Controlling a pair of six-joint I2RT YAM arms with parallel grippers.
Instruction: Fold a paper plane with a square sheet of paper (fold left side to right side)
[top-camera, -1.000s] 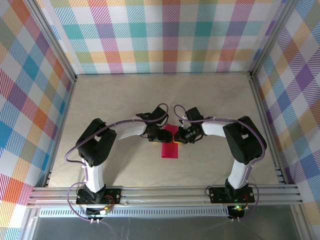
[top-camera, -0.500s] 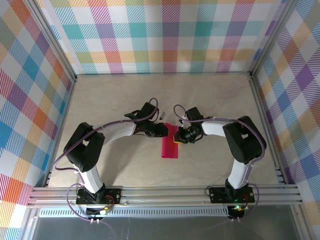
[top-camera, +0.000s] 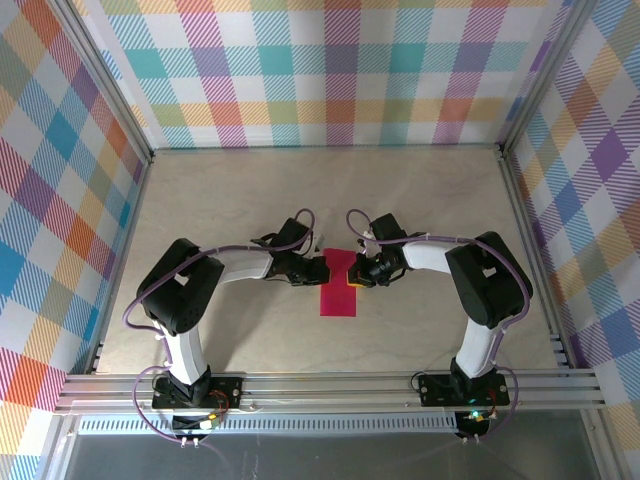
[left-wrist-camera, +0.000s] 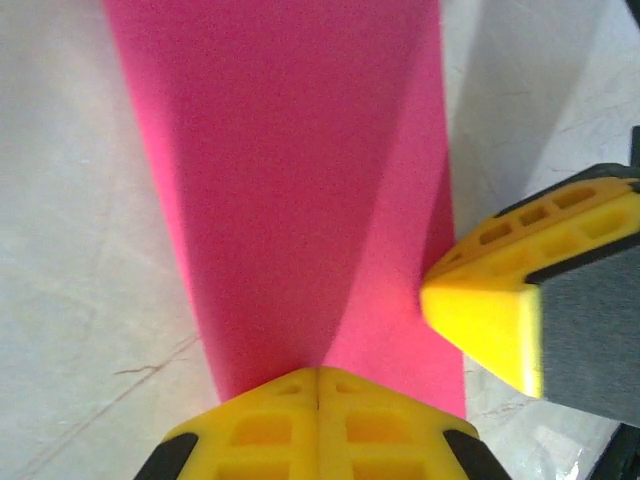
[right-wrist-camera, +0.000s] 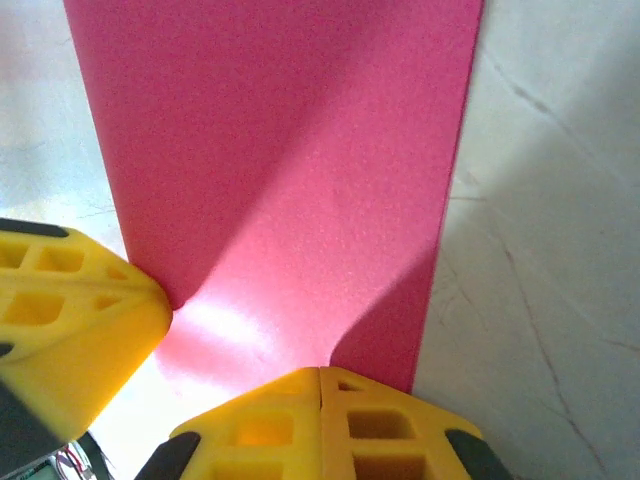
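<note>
The square sheet of paper (top-camera: 338, 296) is magenta-pink and lies on the table as a narrow upright strip, half as wide as it is long. The paper plane is out of view. My left gripper (top-camera: 320, 270) is shut, its yellow tips (left-wrist-camera: 318, 372) meeting at the strip's left edge, over the upper part. My right gripper (top-camera: 353, 280) is shut too, its tips (right-wrist-camera: 320, 372) resting on the strip's right edge. In each wrist view the paper (left-wrist-camera: 300, 180) (right-wrist-camera: 280, 150) runs away from the closed jaws, and the other arm's yellow finger (left-wrist-camera: 500, 310) (right-wrist-camera: 70, 320) touches it at the side.
The pale marble-patterned table (top-camera: 230, 190) is fenced by aluminium rails (top-camera: 320, 385) and checked cloth walls. Both arms bend inward from their bases at the near edge and meet at the middle. Open tabletop lies behind and to both sides of the strip.
My left gripper has closed and turned slightly at the strip's left edge; its elbow has swung. The right arm has stayed still.
</note>
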